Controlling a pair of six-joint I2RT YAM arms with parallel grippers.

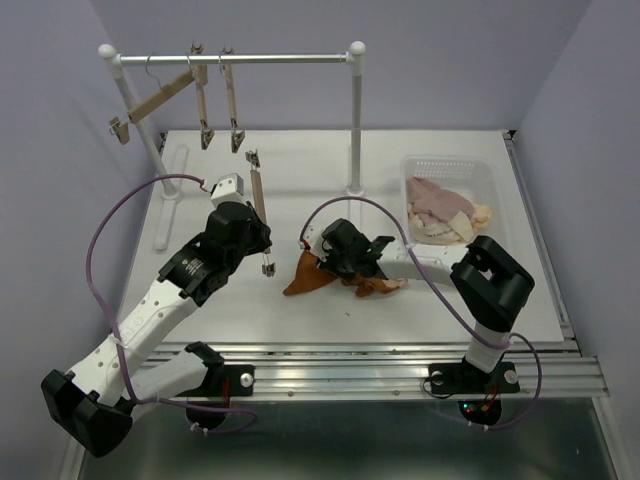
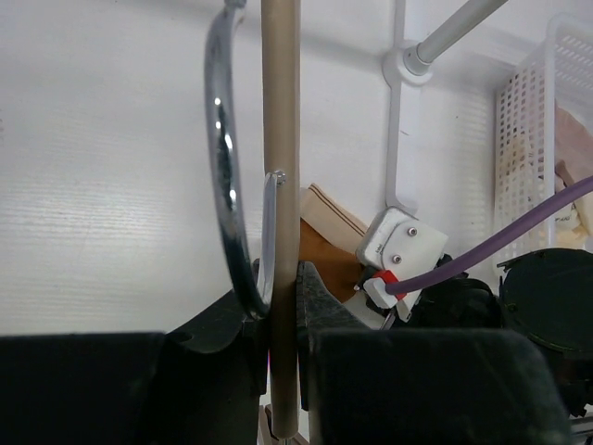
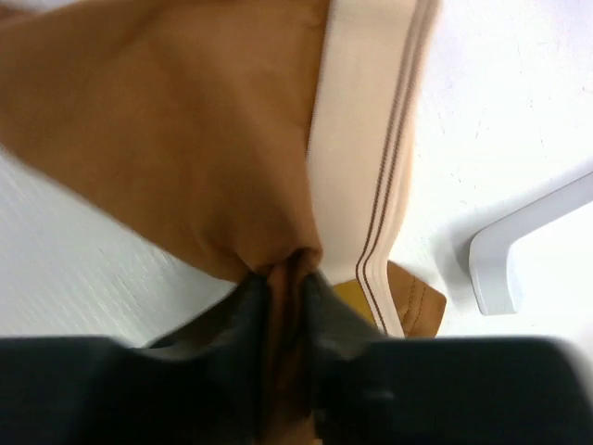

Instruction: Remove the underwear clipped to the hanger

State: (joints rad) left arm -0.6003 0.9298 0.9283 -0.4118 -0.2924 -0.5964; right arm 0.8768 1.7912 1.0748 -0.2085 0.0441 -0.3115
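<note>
The rust brown briefs (image 1: 305, 277) lie on the white table, bunched under my right gripper (image 1: 328, 264). In the right wrist view that gripper (image 3: 285, 289) is shut on a fold of the brown fabric (image 3: 185, 120), beside its cream waistband (image 3: 361, 139). My left gripper (image 1: 258, 226) is shut on the bar of a wooden clip hanger (image 1: 260, 205). In the left wrist view the jaws (image 2: 283, 311) pinch the bar (image 2: 281, 167), next to its metal hook (image 2: 222, 167). The hanger's near clip end (image 1: 268, 268) sits just left of the briefs. The pink briefs (image 1: 433, 196) and cream briefs (image 1: 470, 222) lie in the basket.
A white mesh basket (image 1: 450, 160) stands at the right rear. A white rack rail (image 1: 270, 58) crosses the back, with three more wooden hangers (image 1: 203, 105) on it. Its right post (image 1: 355, 130) and foot (image 3: 528, 241) stand close behind my right gripper.
</note>
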